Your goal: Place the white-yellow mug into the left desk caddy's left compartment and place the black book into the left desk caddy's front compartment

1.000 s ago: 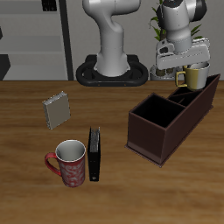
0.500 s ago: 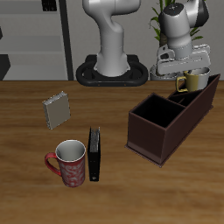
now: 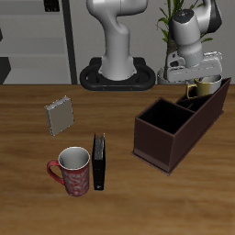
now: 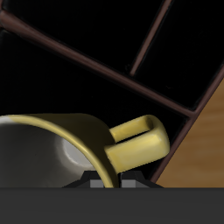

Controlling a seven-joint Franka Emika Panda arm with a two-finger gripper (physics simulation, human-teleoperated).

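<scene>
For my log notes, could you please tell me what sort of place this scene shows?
Probably a simulated study or office desk: a wooden table with a desk caddy, a black book and shelving behind.

**Two cameras: one wide, one close**

The exterior view looks down from the front and above, taking in the table (image 3: 37, 119), the arm (image 3: 188, 32) and the whole caddy (image 3: 179, 124) from some way off. The wrist view rides on the gripper, facing down, very near the mug (image 4: 79, 144) and the caddy's dividers (image 4: 114, 70). Both views share the mug (image 3: 204, 88) and the caddy's far end.
</scene>
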